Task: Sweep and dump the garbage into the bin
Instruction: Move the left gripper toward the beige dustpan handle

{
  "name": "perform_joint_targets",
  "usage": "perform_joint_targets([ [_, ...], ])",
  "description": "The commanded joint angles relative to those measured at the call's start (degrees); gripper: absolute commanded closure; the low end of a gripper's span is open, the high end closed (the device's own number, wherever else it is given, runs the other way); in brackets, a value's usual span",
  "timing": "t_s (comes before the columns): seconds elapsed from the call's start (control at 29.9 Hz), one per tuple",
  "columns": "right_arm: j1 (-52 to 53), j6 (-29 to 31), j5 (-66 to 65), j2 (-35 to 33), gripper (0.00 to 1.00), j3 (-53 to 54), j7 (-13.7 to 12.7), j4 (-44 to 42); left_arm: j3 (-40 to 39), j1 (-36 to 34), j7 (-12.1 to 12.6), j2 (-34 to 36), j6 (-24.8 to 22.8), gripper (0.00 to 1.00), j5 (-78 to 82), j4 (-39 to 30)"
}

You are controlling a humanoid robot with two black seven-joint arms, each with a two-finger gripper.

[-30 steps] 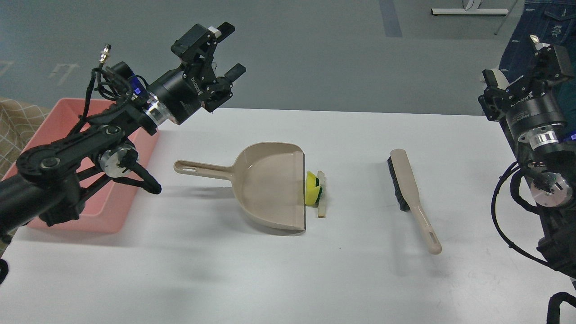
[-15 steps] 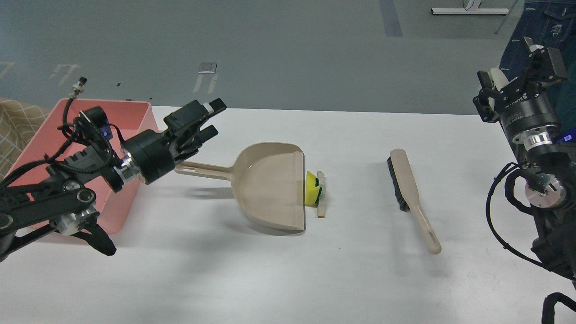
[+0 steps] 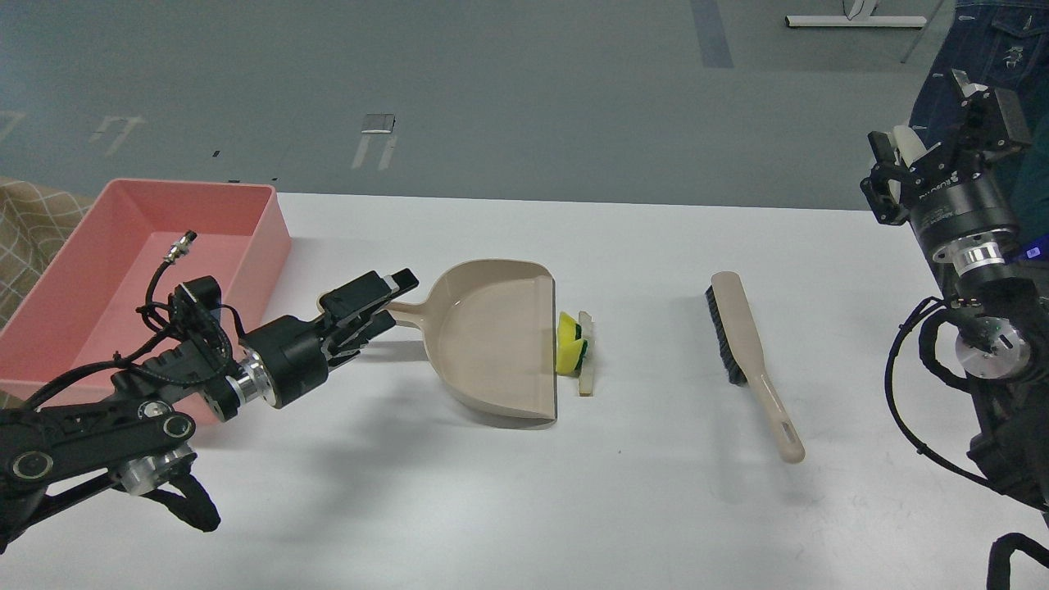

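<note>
The garbage lies on the white table just right of the dustpan's mouth: a yellow sponge scrap with a dark green layer (image 3: pixel 570 344) and a thin pale beige stick (image 3: pixel 585 369) touching it. The beige dustpan (image 3: pixel 492 344) lies flat with its handle pointing left. My left gripper (image 3: pixel 387 303) is open and hovers above the handle's end. The salmon-pink bin (image 3: pixel 277 238) stands at the far left. My right gripper (image 3: pixel 942 131) is open, empty and raised at the right edge.
A beige hand brush with black bristles (image 3: pixel 742 332) lies right of the garbage, its handle toward the table's front. A person in jeans (image 3: pixel 983 49) stands behind the right arm. Beige checked fabric (image 3: pixel 24 229) lies beyond the bin.
My left arm has come down from high above the bin toward the dustpan handle, its open fingers now above the handle's end. My right gripper shifted slightly. The garbage, dustpan and brush have not moved.
</note>
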Motion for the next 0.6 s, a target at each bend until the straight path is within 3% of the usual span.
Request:
perform_joint_targets([
  [0.0, 0.0, 0.0, 0.1, -0.2, 0.01, 0.0, 0.0, 0.0, -1.4, 2.7, -0.8, -0.1, 0.6, 0.02, 0.0, 0.8],
  [0.13, 0.0, 0.0, 0.0, -0.2, 0.01, 0.1, 0.0, 0.0, -1.9, 3.9, -0.7, -1.4, 1.3, 0.02, 0.2, 1.7],
  [0.4, 0.0, 0.0, 0.0, -0.3, 0.01, 0.1, 0.0, 0.0, -3.7, 5.6, -1.0, -10.4, 8.1, 0.03, -0.2, 9.6],
  [0.57, 0.0, 0.0, 0.1, -0.3, 0.01, 0.1, 0.0, -0.1, -5.0, 5.4, -0.7, -14.9, 9.9, 0.03, -0.4, 14.9],
])
